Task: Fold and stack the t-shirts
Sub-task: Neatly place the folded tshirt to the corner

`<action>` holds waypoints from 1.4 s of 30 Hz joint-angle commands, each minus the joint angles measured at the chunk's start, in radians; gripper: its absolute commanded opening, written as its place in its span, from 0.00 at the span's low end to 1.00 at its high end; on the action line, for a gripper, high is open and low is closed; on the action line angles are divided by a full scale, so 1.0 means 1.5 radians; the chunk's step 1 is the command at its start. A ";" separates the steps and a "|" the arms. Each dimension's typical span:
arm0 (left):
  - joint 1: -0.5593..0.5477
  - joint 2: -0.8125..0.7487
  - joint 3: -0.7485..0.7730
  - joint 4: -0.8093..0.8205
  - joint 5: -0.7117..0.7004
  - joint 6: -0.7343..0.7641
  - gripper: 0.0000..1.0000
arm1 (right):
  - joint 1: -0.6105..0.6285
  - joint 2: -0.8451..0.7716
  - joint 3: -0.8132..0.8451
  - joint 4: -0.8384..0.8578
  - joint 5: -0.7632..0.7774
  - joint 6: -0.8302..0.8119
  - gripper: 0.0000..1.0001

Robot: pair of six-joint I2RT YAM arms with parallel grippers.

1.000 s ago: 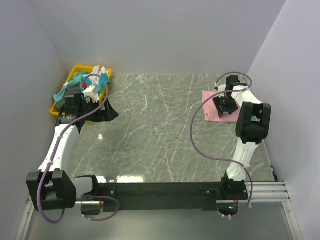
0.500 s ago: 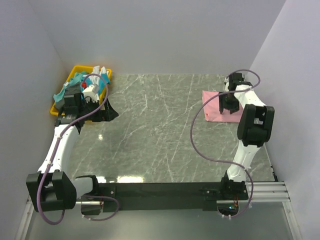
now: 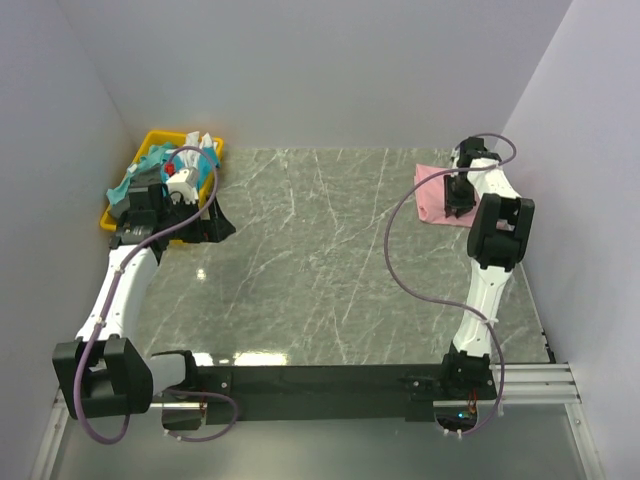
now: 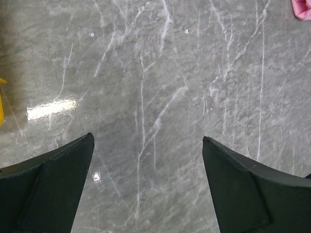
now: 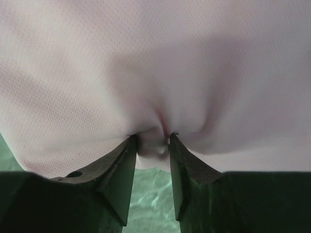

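Note:
A folded light pink t-shirt (image 3: 432,192) lies at the far right of the marble table. My right gripper (image 3: 459,196) is down on its near edge. In the right wrist view the pink t-shirt (image 5: 155,63) fills the frame, and my right gripper (image 5: 151,138) is shut on a puckered fold of it. More t-shirts sit heaped in the yellow bin (image 3: 148,144) at the far left, teal (image 3: 124,190) and white (image 3: 197,143) among them. My left gripper (image 3: 210,220) hovers beside that bin. It is wide open in the left wrist view (image 4: 146,141), with only bare table between the fingers.
The marble table (image 3: 310,260) spreads between the two arms. White walls close in on the left, back and right sides. A corner of the pink shirt (image 4: 302,7) and a sliver of the bin (image 4: 1,99) show at the edges of the left wrist view.
My right gripper has moved toward the far wall and closed on the pink t-shirt, and the shirt has shifted that way with it. The left arm has stayed put.

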 commanded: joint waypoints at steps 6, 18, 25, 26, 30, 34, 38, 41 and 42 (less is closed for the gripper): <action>0.003 0.030 0.045 -0.012 -0.008 0.020 0.99 | -0.011 0.077 0.129 0.028 0.011 -0.071 0.38; 0.004 0.061 0.074 -0.021 -0.010 0.014 0.99 | -0.028 0.160 0.260 0.055 0.015 -0.113 0.45; 0.003 0.061 0.074 -0.031 -0.011 0.014 0.99 | -0.034 0.183 0.294 0.079 0.000 -0.153 0.46; 0.004 0.061 0.073 -0.030 -0.011 0.013 0.99 | -0.034 0.179 0.294 0.079 -0.003 -0.155 0.46; 0.004 0.060 0.069 -0.025 -0.009 0.011 0.99 | -0.033 0.165 0.287 0.085 -0.029 -0.158 0.47; 0.003 0.059 0.073 -0.023 -0.007 0.009 0.99 | -0.026 0.123 0.283 0.084 -0.049 -0.163 0.50; 0.004 0.055 0.083 -0.018 -0.002 0.011 0.99 | -0.019 0.055 0.268 0.089 -0.088 -0.151 0.63; 0.004 0.051 0.093 -0.012 0.004 0.010 0.99 | -0.008 -0.005 0.266 0.081 -0.098 -0.142 0.71; 0.004 0.050 0.095 -0.010 0.005 0.011 0.99 | -0.005 -0.022 0.261 0.076 -0.105 -0.141 0.73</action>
